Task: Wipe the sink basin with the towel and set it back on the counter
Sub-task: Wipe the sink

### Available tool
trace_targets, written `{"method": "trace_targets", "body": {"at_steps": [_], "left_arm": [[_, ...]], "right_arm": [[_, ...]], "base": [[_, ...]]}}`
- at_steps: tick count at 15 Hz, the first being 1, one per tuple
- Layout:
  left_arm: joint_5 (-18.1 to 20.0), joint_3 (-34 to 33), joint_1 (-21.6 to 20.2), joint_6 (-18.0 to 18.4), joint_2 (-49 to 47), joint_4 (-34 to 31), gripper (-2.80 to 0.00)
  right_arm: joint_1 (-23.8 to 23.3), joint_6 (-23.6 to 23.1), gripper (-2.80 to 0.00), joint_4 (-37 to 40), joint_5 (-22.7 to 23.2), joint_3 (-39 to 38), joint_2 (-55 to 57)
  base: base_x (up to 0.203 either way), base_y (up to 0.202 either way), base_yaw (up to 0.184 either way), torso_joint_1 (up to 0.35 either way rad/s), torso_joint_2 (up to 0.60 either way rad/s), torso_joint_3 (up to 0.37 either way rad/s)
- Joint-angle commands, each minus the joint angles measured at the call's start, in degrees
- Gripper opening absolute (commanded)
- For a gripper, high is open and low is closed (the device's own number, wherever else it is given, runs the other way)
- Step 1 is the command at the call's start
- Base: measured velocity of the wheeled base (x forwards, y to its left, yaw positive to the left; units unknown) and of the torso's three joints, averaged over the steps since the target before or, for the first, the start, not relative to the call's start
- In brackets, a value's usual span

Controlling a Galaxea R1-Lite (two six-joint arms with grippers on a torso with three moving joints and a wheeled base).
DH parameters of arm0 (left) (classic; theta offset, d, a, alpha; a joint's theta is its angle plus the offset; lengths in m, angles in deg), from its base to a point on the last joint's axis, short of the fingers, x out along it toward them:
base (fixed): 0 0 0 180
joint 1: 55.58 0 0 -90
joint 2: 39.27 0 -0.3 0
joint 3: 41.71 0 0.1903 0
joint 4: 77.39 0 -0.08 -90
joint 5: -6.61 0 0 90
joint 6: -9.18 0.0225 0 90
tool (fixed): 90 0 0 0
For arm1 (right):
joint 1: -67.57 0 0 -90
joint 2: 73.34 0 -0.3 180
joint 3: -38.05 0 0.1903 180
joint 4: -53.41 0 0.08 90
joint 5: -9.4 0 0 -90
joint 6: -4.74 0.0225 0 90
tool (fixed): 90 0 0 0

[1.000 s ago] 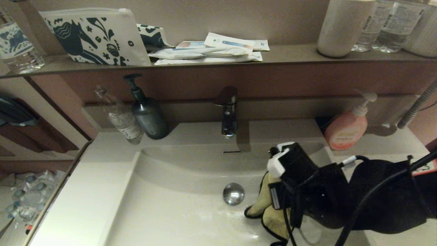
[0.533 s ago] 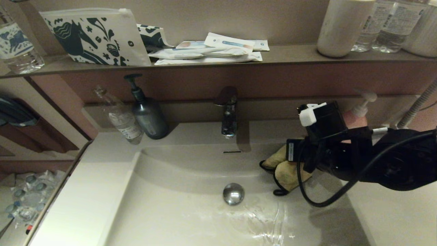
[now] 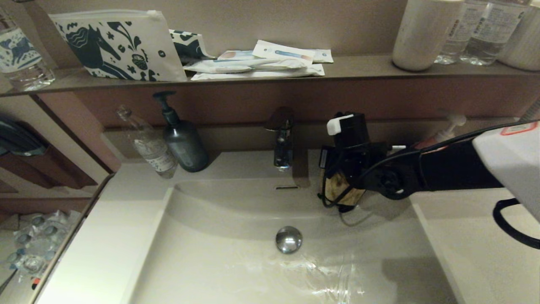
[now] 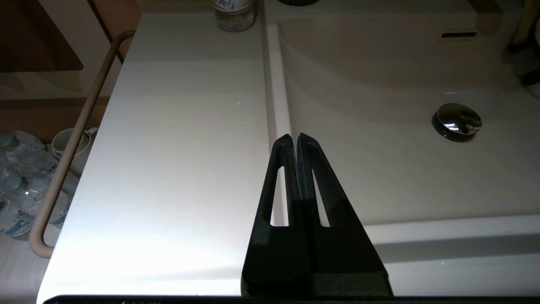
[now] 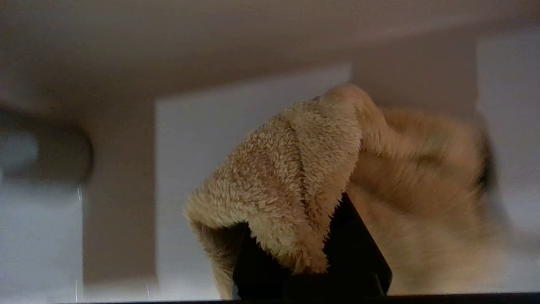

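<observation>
The off-white sink basin has a chrome drain plug and a slot overflow. My right gripper is up at the basin's back wall, just right of the faucet, shut on the mustard-yellow towel. The towel's black loop strap dangles below it. In the right wrist view the fluffy towel drapes over the black fingers and hides their tips. My left gripper hangs shut and empty over the seam between the left counter and the basin.
The faucet stands behind the basin's centre. A dark pump bottle and a clear bottle sit at the back left. A pink soap dispenser is mostly hidden by my right arm. Wet streaks mark the basin floor.
My right gripper carried the towel from the basin floor at the front right, up the back right wall and leftward toward the faucet. Wet streaks now show where it was.
</observation>
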State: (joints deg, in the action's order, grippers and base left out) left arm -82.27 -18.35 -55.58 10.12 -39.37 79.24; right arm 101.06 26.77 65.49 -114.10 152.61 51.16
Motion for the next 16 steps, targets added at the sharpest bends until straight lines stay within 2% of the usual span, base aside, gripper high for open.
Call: {"method": "trace_targets", "body": {"at_steps": [1, 4, 9, 16], "left_arm": [[0.11, 0.0, 0.0, 0.03, -0.08, 0.0, -2.8], [0.11, 0.0, 0.0, 0.03, -0.08, 0.0, -2.8], [0.02, 0.0, 0.0, 0.03, -0.08, 0.0, -2.8], [0.02, 0.0, 0.0, 0.03, -0.08, 0.0, -2.8]], "right_arm": [[0.19, -0.36, -2.8, -0.11, -0.34, 6.85, 7.75], [1.1, -3.14, -2.8, 0.16, -0.89, 11.52, 13.71], [-1.68, -3.42, -2.8, 3.84, -2.05, 10.3, 13.92], [-8.18, -3.22, -2.8, 3.34, -2.62, -4.86, 5.76]], "base": [[0.0, 0.0, 0.0, 0.0, 0.0, 0.0], [0.0, 0.0, 0.0, 0.0, 0.0, 0.0], [0.0, 0.0, 0.0, 0.0, 0.0, 0.0], [0.0, 0.0, 0.0, 0.0, 0.0, 0.0]]}}
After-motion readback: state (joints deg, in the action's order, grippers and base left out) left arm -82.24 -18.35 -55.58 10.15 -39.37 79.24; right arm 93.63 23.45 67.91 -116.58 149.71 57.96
